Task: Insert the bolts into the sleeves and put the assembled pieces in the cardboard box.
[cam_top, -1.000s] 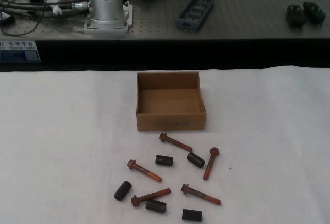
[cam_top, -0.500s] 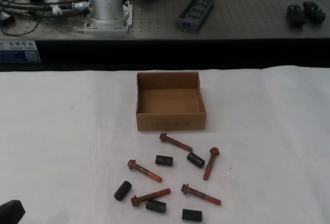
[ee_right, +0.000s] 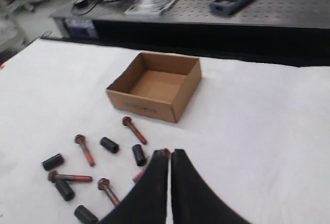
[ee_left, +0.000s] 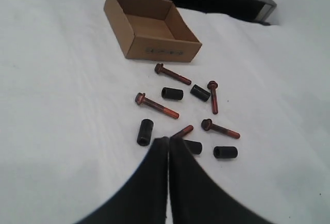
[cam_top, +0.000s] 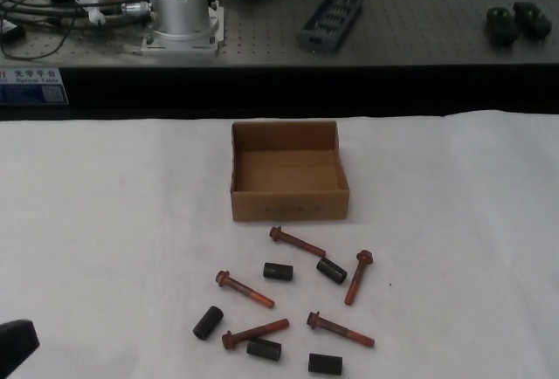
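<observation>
Hanging pinched closed and empty, the left gripper and right gripper are facing rust-red flanged metal bolts and short black cylindrical sleeves at the high view's lower centre, below the open brown cardboard box; spreading wide before straddling one bolt seems wisest.

The box is matt brown cardboard, the bolts dull reddish metal, the sleeves matt black, the sheet white and faintly wrinkled, the bench grey perforated metal.
</observation>
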